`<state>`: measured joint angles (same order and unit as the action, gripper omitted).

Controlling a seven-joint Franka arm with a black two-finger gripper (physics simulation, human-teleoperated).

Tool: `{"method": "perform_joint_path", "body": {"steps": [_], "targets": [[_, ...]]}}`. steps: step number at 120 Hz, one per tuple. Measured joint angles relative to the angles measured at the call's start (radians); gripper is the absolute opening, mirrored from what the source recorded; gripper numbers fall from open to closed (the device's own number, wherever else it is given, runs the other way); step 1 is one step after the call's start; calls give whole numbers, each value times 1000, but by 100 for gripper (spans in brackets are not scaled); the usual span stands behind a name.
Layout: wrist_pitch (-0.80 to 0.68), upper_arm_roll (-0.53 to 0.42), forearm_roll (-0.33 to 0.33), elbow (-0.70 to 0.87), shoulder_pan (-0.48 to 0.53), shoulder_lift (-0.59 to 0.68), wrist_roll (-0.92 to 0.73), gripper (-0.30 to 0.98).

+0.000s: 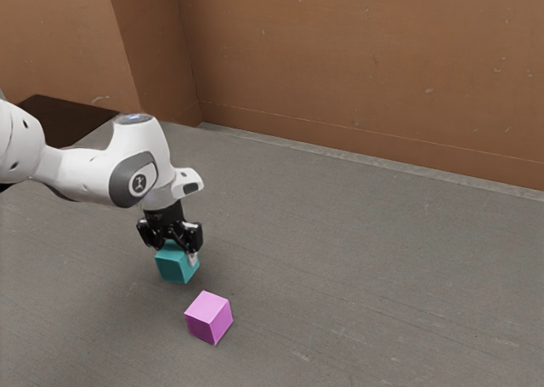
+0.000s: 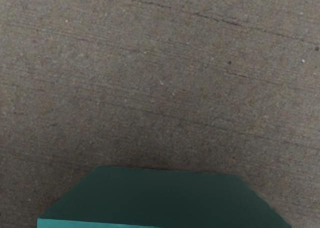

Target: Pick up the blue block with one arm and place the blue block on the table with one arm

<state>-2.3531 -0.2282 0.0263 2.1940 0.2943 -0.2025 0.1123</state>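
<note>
Over the blue block (image 1: 173, 269), gripper (image 1: 178, 248) downward

Grey surface (image 1: 382, 276): I see it spread wide, crossed by thin dark lines, with small pale flecks and dark specks.
Pink block (image 1: 208, 315): sits directly on that surface, near the blue block (image 1: 173, 268) but apart.
Blue block: I cannot tell whether it touches the surface.
</note>
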Motion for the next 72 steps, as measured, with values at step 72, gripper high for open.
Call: {"method": "perform_joint_path", "body": {"steps": [72], "targets": [[548,80,-70,-546,-318,294,-256,67]]}}
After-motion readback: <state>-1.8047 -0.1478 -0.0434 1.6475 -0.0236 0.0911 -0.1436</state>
